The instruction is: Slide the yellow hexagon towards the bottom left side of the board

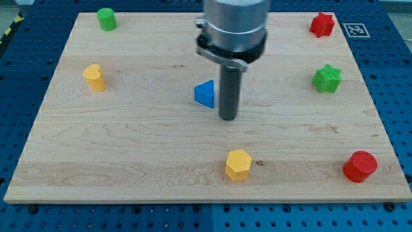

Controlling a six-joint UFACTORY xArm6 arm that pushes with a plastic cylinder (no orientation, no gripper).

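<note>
The yellow hexagon (pixel 237 164) sits near the view's bottom edge of the wooden board (pixel 129 148), a little right of centre. My tip (pixel 228 118) is above it in the view, about a block's width higher and slightly left, not touching it. A blue triangle (pixel 205 94) lies just left of the rod, close to it.
A second yellow block (pixel 94 77) sits at the left. A green cylinder (pixel 107 19) is at the top left. A red star (pixel 322 24) is at the top right, a green star (pixel 327 78) at the right, and a red cylinder (pixel 360 167) at the bottom right.
</note>
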